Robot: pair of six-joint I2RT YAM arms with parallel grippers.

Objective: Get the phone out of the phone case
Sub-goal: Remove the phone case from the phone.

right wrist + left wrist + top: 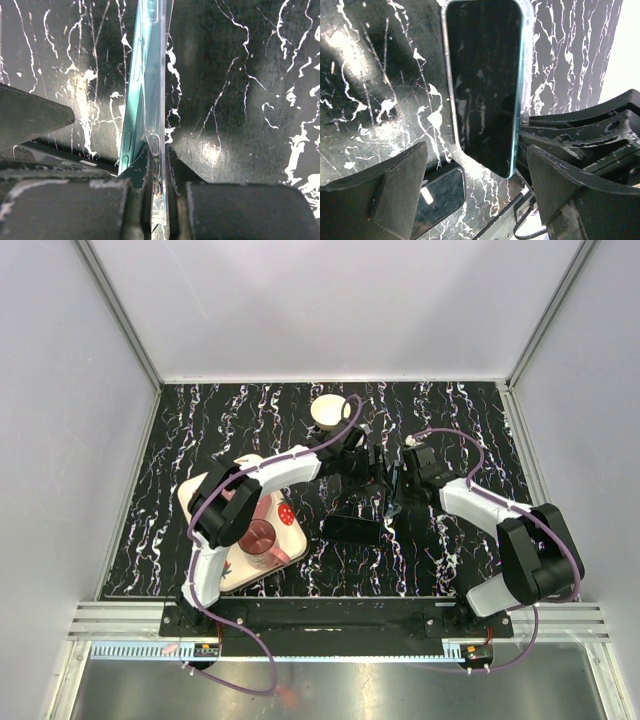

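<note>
The phone, teal-edged with a dark screen, stands on edge above the table inside a clear phone case. My right gripper is shut on the case's thin wall. In the right wrist view the teal phone leans out of the case to the left, with a gap along its side. My left gripper is open, and the phone's lower corner lies between its two fingers without touching either. In the top view the two grippers meet at mid-table, the left and the right.
A second dark phone lies flat on the marble table, also visible beneath my left fingers. A white cup stands behind the grippers. A strawberry-print tray with a pink cup sits at the left front.
</note>
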